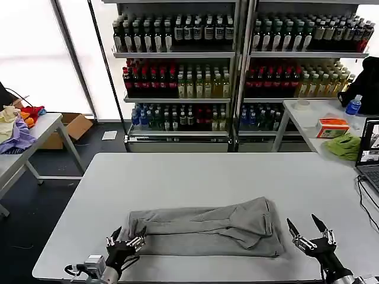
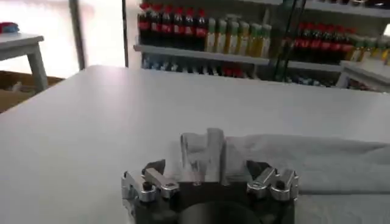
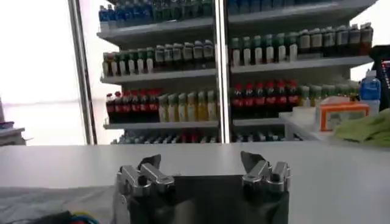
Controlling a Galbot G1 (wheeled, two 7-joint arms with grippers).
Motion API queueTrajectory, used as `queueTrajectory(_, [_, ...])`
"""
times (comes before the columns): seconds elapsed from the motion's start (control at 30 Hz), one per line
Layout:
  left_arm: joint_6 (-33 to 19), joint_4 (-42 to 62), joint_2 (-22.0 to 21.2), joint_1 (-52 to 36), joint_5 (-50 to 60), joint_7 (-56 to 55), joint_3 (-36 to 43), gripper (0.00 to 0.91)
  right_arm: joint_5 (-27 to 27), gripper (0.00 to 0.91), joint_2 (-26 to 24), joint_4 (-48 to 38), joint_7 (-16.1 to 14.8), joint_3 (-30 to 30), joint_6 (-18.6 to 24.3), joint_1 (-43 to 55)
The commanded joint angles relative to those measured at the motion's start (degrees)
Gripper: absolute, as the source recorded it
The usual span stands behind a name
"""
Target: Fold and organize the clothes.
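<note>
White tabletop (image 1: 195, 171) carries one light grey shirt (image 1: 204, 228), folded into a long band lying crosswise near the front edge. Left end effector (image 1: 127, 238) sits at the shirt's left end, fingers nearly closed, pinching the fabric edge. Right end effector (image 1: 308, 228) is just beside the shirt's right end, released, fingers apart.

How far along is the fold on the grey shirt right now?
Partly done: the light grey short-sleeved shirt already lies folded into a long band across the white table. In hand: the left gripper sits at the band's left end, seemingly pinching the cloth. The right gripper hovers open just off its right end. Left: folding the band shorter and setting it aside.
</note>
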Motion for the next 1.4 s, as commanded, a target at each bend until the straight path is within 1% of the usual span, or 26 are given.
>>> queueTrajectory(0.03, [0.27,3.46,-0.74,-0.19,-0.27,1.57,0.87,0.010,1.25,0.907,0.10,-0.23,-0.07,0.08,0.26,-0.56])
queueTrajectory(0.47, [-1.10,3.03,-2.10,-0.87,-0.47,1.29,1.14,0.010,1.94,0.907,0.62,0.14,0.41,0.24,-0.36,-0.58])
queueTrajectory(0.6, [0.15,1.39,-0.70,-0.84,-2.69,2.15,-0.83,0.010,1.93,0.907,0.21,0.34,-0.22,0.18,-0.73,-0.56])
queueTrajectory(0.77, [1.19,-1.99,1.65,-0.15,-4.55,5.04,-8.78,0.010,1.97,0.907,-0.04,0.46,-0.23,-0.11,-1.00,0.10])
queueTrajectory(0.8, [1.08,-2.13,2.36,0.08,-4.53,5.69,-11.75,0.010,2.02,0.907,-0.07,0.29,-0.41,0.06,-1.10,0.30])
queueTrajectory(0.87, [0.23,-1.67,4.72,0.91,-3.19,7.85,-18.92,0.010,2.01,0.907,-0.30,-0.15,-0.64,0.44,-1.19,0.74])
queueTrajectory(0.9, [0.25,-1.67,5.43,1.26,-3.40,8.26,-20.00,0.010,2.11,0.907,-0.44,-0.17,-0.65,0.54,-1.30,0.86])
queueTrajectory(0.93, [0.14,-1.61,7.03,2.33,-3.79,9.08,-24.10,0.010,2.31,0.907,-0.69,-0.18,-0.58,0.68,-1.41,1.03])
queueTrajectory(1.0, [-0.33,-0.95,8.72,3.36,-3.33,10.29,-28.59,0.010,2.56,0.907,-0.88,-0.16,-0.50,0.77,-1.46,1.25])
queueTrajectory(1.1, [-0.33,1.84,12.53,3.99,-3.49,10.76,-34.56,0.010,2.72,0.907,-0.80,-0.19,-0.69,0.73,-1.50,1.71])
queueTrajectory(1.23, [1.30,3.93,16.62,3.15,-5.88,10.88,-38.36,0.010,2.76,0.907,-0.39,0.09,-1.06,0.56,-1.55,1.50])
queueTrajectory(1.33, [2.80,2.84,17.57,2.41,-7.49,10.86,-38.46,0.010,2.75,0.907,-0.52,-0.17,-1.03,-0.07,-1.42,1.39])
queueTrajectory(1.4, [3.72,0.67,17.18,1.59,-9.15,10.59,-37.71,0.010,2.62,0.907,-0.27,-0.28,-1.12,-0.42,-1.22,1.38])
